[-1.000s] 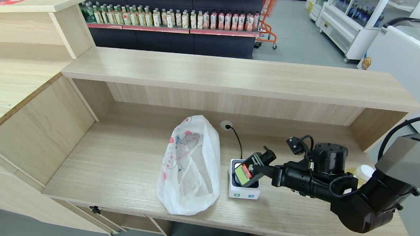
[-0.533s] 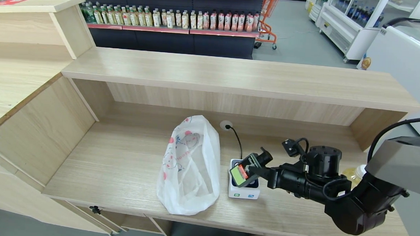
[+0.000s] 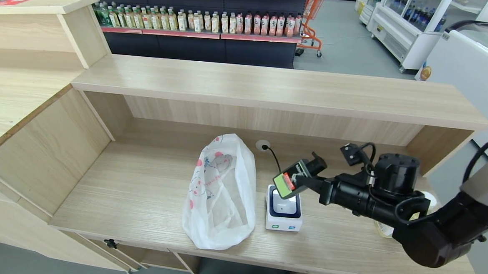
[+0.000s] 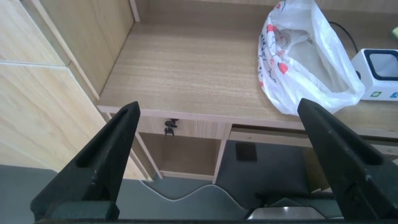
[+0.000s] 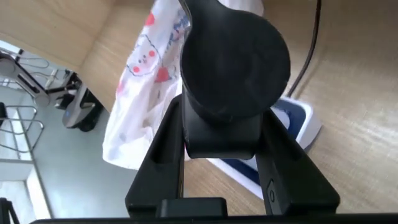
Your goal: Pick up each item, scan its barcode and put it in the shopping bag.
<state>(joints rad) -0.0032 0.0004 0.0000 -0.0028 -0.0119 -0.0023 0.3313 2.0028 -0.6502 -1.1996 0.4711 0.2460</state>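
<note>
Right gripper [image 3: 299, 178] jaws pinching green-labelled item [image 3: 286, 185] above scanner [image 3: 283, 216]; shopping bag [image 3: 220, 194] at scanner's 9 o'clock on tabletop [image 3: 141, 190]. Left gripper [image 4: 219, 107] jaws spread wide.

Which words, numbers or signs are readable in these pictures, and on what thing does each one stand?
None can be read.
Item in the right claw: label blurred.
Bag: red print too small.
Scanner: two badges too small.
Shelf bottles: labels too small.
</note>
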